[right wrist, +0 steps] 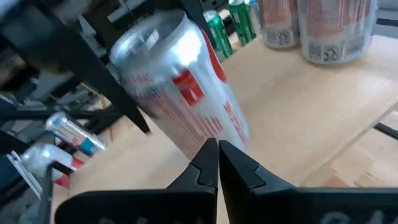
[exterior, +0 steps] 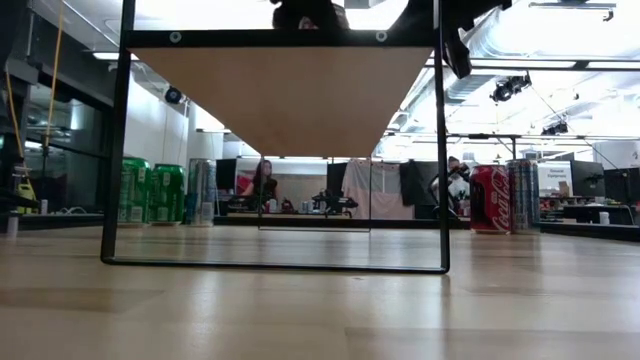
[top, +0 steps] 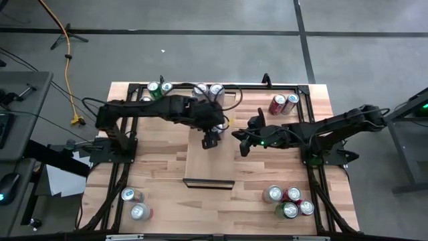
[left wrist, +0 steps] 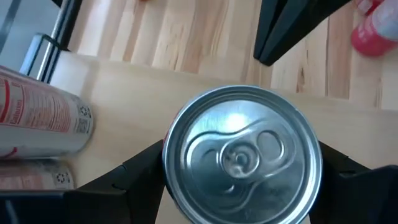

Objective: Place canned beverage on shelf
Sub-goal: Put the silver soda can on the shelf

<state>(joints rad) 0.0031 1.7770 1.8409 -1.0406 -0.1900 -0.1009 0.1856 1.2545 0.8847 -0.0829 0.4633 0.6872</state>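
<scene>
- Can (left wrist: 242, 155): silver with red print, pinched at its sides between the fingers of my left gripper (top: 211, 140), top facing the wrist camera. It hangs over the shelf (top: 208, 164), near that board's far end.
- From the right wrist view the can (right wrist: 180, 93) looks tilted, and I cannot tell whether its base touches the board yet.
- Two more silver cans (top: 208, 91) stand at the far end of the shelf, close by.
- Right gripper (top: 241, 148): fingers pressed together, holding nothing, parked just beside the shelf's right edge.
- Judgement: placement is at hand. I should level the can first, lower it straight, keep it off the standing cans, and spread the fingers only once the base sits flat.
- Spare cans sit in clusters at the bench (top: 160, 167) corners.
</scene>
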